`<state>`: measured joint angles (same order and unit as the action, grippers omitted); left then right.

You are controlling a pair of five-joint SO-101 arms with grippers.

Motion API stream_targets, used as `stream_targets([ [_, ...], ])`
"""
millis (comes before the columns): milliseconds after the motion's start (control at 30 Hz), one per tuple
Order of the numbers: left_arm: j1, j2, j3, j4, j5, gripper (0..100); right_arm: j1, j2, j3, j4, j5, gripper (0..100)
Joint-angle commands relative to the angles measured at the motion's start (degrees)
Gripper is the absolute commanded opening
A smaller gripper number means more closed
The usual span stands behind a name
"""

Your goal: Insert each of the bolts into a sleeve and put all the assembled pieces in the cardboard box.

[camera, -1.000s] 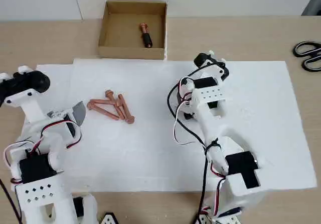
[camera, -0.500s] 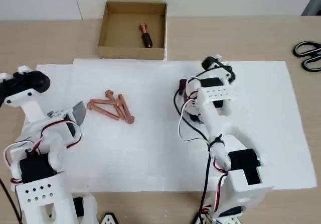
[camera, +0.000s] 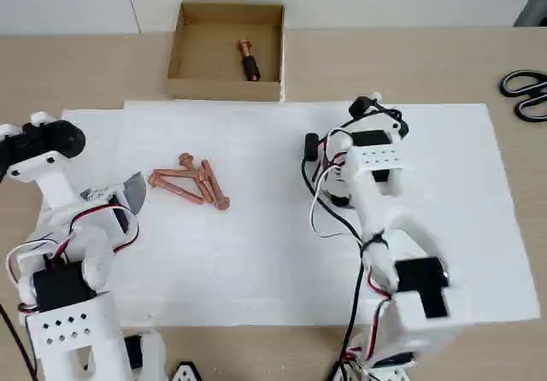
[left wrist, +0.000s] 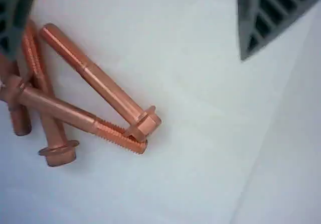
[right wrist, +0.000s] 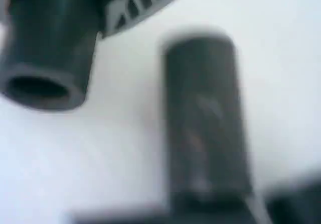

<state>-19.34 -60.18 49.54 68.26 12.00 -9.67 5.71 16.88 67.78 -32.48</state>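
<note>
Several copper bolts (camera: pixel 192 184) lie in a loose pile on the white paper; in the left wrist view the bolts (left wrist: pixel 95 103) cross one another. My left gripper (left wrist: pixel 130 43) hangs open just above them, its grey fingertips (camera: pixel 132 190) at the left of the pile. The cardboard box (camera: pixel 184 61) at the back holds one bolt in a sleeve (camera: pixel 248 60). My right gripper (camera: pixel 335 176) points down at mid-table. Between its fingers is a black sleeve, its open end showing, and another is beside it. A black sleeve (camera: pixel 312 148) shows beside that arm.
The white paper sheet (camera: pixel 256 253) covers most of the wooden table. Scissors (camera: pixel 523 93) lie at the far right edge. Both arm bases stand at the near edge, with the right arm's cables (camera: pixel 320 214) looping over the paper.
My right arm has shifted to the right, away from the bolt pile. The left arm, the bolts and the box stay as they were.
</note>
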Motion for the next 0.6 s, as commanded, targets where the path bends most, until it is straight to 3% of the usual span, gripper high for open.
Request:
stream_targets([
  [0,0.44,-1.05,-0.31,-0.35,-0.44,27,0.13,-9.19,-0.97,3.21,8.97,0.4],
  [167,0.53,-1.05,-0.31,-0.35,-0.44,27,-0.13,-14.37,-0.35,5.58,19.16,0.6],
  [467,0.53,-1.05,-0.31,-0.35,-0.44,27,-1.19,-14.37,3.08,5.49,21.27,0.4],
  [567,0.53,-1.05,-0.31,-0.35,-0.44,27,-1.98,-14.37,3.08,5.41,30.15,0.4],
])
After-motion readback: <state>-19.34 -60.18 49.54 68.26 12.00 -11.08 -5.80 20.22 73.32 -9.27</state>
